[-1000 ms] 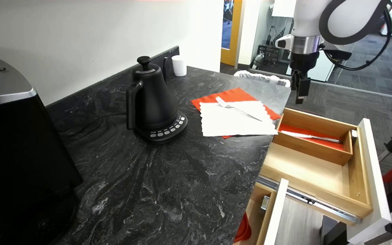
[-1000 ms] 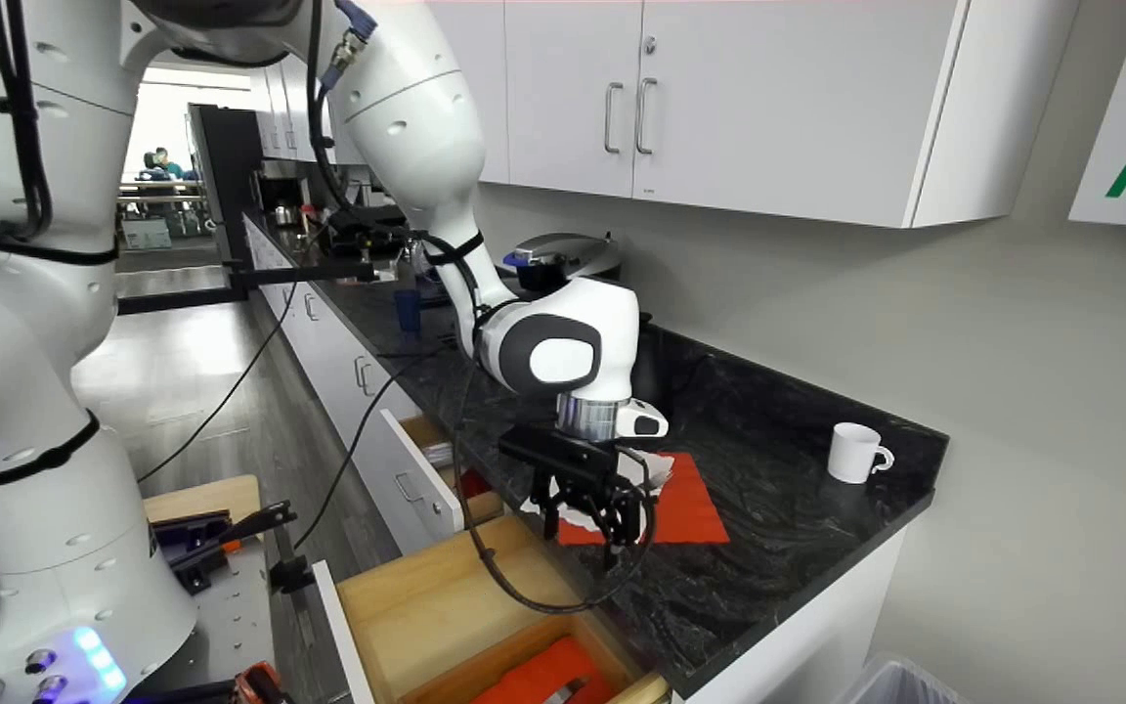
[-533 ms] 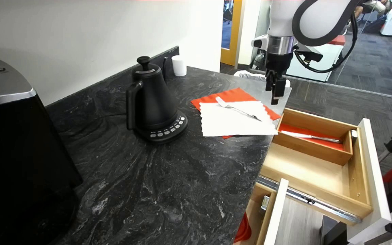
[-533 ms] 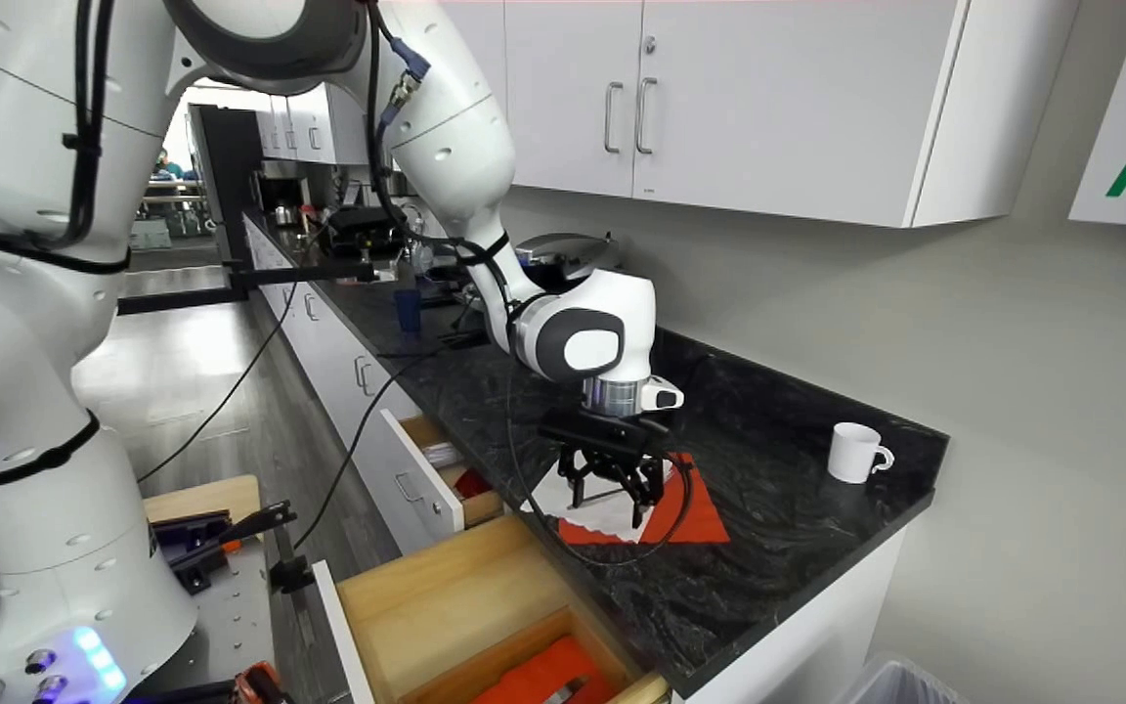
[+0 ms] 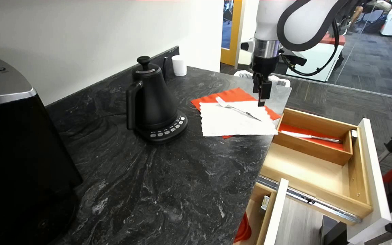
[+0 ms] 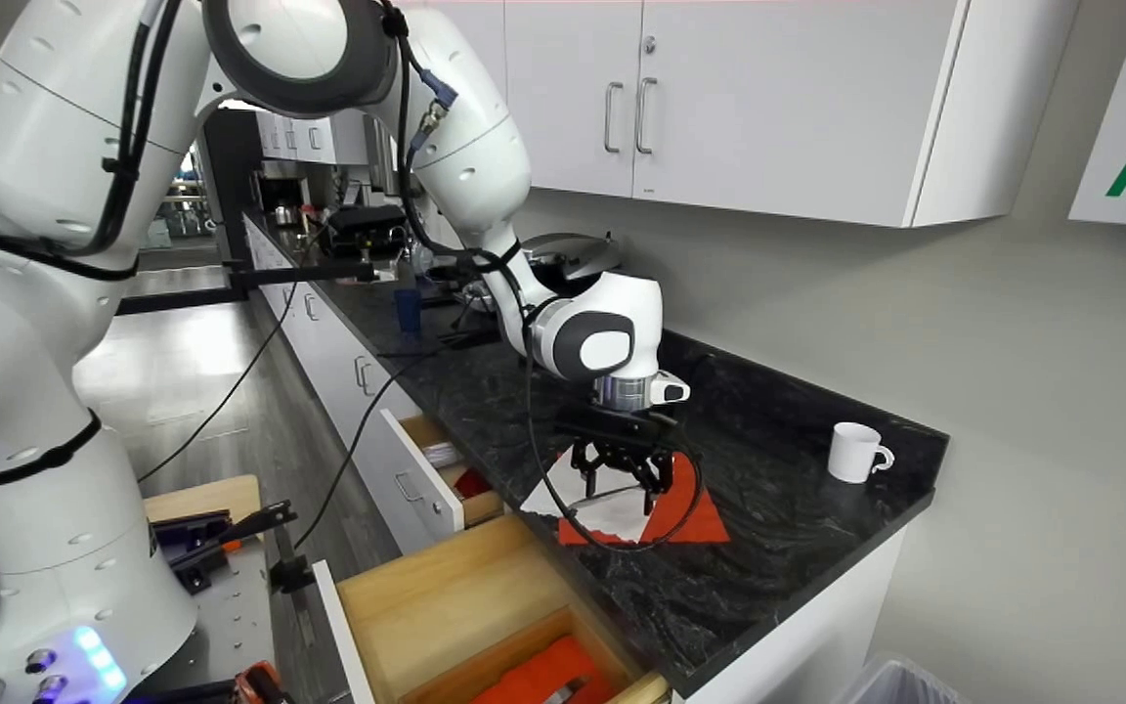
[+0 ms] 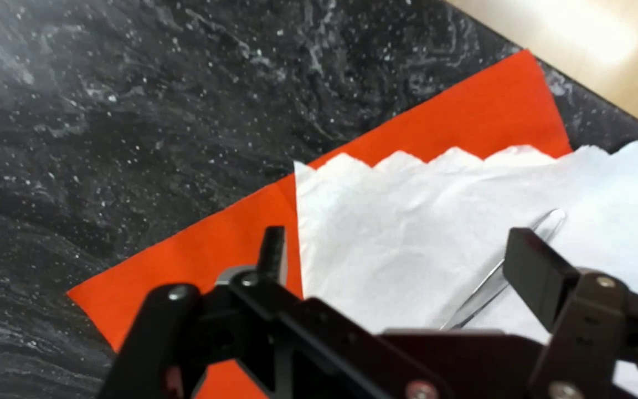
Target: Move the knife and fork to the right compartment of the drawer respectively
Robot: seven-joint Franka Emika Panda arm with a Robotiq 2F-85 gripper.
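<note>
Here, fork [image 5: 231, 107] beneath end effector [image 7: 403, 259]

A black kettle [image 5: 157, 98] stands upright on its base [image 5: 169, 134], pale buttons [image 5: 173, 129] curving along the front; a white mug [image 6: 851, 454] stands upright near the dark upstand [image 6: 925, 450]; the counter [image 6: 798, 528] is black with grey veining; a white napkin [image 7: 363, 238] with a scalloped edge lies partly over a red cloth [image 7: 463, 116], whose corners show from beneath; a black machine [image 5: 22, 153] with a silver top [image 5: 3, 80] stands at the edge of an exterior view; white wall cupboards [image 6: 778, 98] with bar handles [image 6: 639, 117] hang above the counter; a blue cup [image 6: 408, 310] stands farther along it; a lined bin [image 6: 900, 682] shows past the counter's end.
</note>
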